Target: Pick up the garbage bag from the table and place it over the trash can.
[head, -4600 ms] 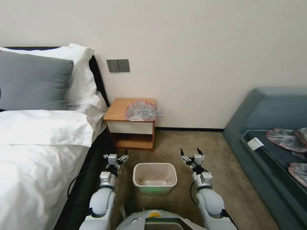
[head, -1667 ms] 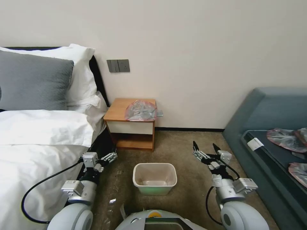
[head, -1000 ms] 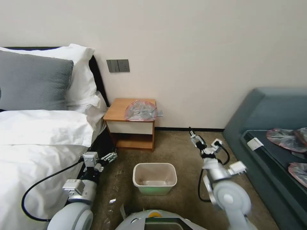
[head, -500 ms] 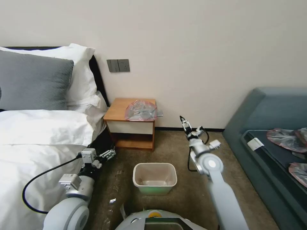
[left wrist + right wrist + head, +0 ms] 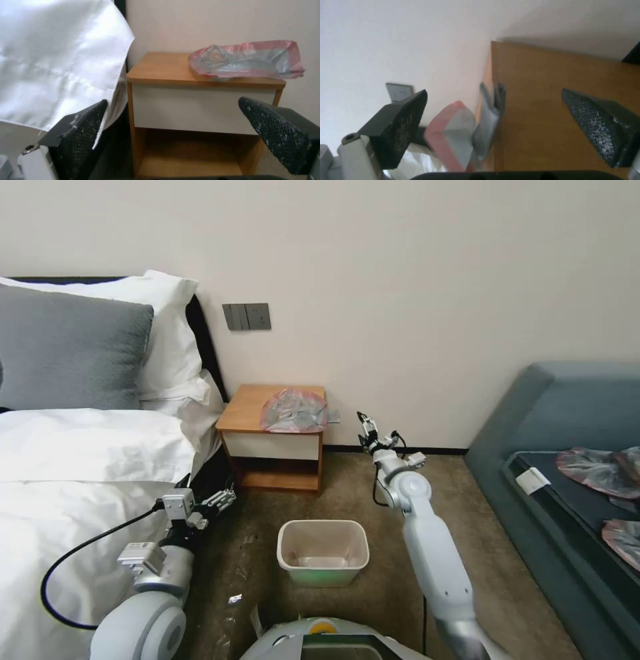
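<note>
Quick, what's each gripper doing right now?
Left gripper: open, empty, low beside the bed.
Right gripper: open, empty, beside the garbage bag.

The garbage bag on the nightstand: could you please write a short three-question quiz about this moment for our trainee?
1. True or false: the garbage bag already lines the trash can.
2. Which gripper is extended toward the table?
A. left gripper
B. right gripper
3. Fill in: the trash can stands on the ____ in front of the robot.

Key
1. False: the bag lies crumpled on the table top and the can holds no bag.
2. B: it hangs open just right of the table, beside the bag; the left gripper waits open, low by the bed.
3. Carpet.
</note>
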You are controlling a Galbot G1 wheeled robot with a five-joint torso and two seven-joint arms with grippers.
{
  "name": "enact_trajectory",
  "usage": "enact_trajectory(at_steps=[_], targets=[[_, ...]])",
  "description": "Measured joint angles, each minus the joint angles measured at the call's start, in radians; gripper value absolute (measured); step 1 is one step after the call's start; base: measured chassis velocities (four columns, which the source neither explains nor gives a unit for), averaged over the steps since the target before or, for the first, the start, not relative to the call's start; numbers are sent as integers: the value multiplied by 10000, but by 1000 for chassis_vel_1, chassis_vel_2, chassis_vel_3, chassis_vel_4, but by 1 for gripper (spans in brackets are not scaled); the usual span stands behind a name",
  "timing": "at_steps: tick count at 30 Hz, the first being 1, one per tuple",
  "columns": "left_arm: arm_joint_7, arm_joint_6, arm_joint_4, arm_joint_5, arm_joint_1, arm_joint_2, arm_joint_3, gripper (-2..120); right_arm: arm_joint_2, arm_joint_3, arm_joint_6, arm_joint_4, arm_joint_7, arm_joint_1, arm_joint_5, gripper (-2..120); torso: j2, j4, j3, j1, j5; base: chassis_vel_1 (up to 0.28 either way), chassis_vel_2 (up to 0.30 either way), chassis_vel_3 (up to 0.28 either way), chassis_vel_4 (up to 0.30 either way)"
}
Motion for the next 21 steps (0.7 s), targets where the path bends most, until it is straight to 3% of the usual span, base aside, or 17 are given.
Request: enact_trajectory(at_steps=[11,15,21], targets=[[147,2,0,81,52,-186,40,100,327,-24,-318,-1766,-90,1170,450,100,0,-3,0,0,0,0,0,0,0],[158,2,0,92,60,-189,45,100,478,-232,-851,-2785,-457,1730,339,100,0,0,0,0,0,0,0,0,0],[190,3,0,163,120,-39,42,100,361,-590,-1191,-3373,-695,2104,292,100,0,-2,0,0,0,0,0,0,0]])
